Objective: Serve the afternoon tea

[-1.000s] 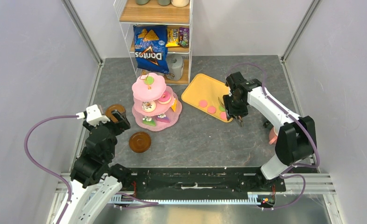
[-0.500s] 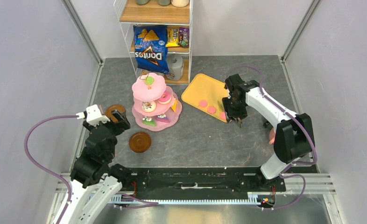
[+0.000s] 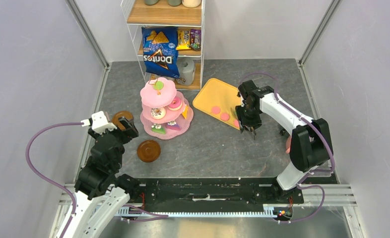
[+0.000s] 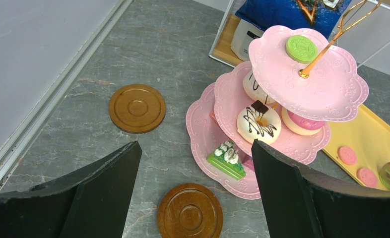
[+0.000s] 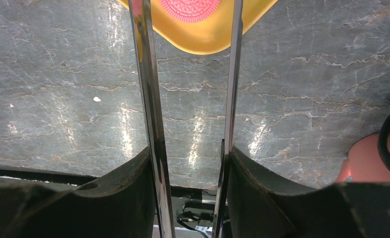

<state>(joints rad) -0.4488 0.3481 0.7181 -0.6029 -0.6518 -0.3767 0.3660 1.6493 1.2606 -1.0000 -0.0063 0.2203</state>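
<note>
A: Where's the tea food?
B: Most sits on the pink stand (image 3: pixel 163 106). The yellow tray (image 3: pixel 209 94), just right of the stand, has pink macarons (image 3: pixel 216 109).
A: And the claws?
B: The right claw (image 5: pixel 188 158), right of the stand, is half closed on metal tongs (image 5: pixel 151 99). The left claw (image 4: pixel 194 146), left of the stand, is wide open and empty.
A: What now?
B: I think: put a tong tip each side of one macaron, then squeeze softly.
A: Any words?
B: The blue bag (image 3: pixel 159 52) behind the stand says "Doritos".

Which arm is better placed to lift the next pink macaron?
Right: the right pincer holds metal tongs over a pink macaron on the yellow tray; the left pincer is by the saucers.
</note>
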